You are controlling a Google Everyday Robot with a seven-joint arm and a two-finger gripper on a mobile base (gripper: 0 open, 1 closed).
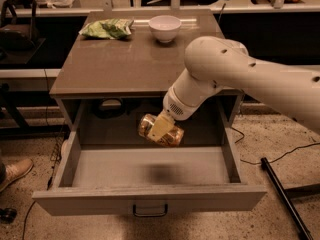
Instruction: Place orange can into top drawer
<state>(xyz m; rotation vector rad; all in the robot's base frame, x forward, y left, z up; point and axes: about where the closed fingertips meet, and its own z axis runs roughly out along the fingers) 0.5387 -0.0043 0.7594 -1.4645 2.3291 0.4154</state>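
- The gripper [160, 128] is clamped on the can [175, 136]; one pale finger [159, 129] lies across the can's near side.
- The can hangs in the air on its side, slightly tilted, with one round end turned to the left.
- It sits just below the worktop's front edge, a little right of that edge's middle, inside the open drawer [150, 199] and above its floor without touching it.
- A soft shadow [162, 173] lies on the drawer floor under the can.
- The arm [240, 79] comes in from the right, crosses the worktop's front-right corner and bends down over the front edge to the gripper.
- The drawer is pulled well out from under the worktop [120, 69]; its front panel faces the camera, with a small dark handle [149, 210] at the centre.
- In the recess under the worktop, towards the left, there is a dark shape [107, 106] that I cannot make out.
- A white bowl [165, 28] stands near the worktop's back edge, about mid-width.
- A green bag [106, 29] lies near the back-left corner, just left of the bowl and apart from it.
- On the floor to the right of the drawer lie a black pole [282, 196] and a thin cable [280, 156].
- A shoe [15, 171] shows at the left edge of the view, on the floor.
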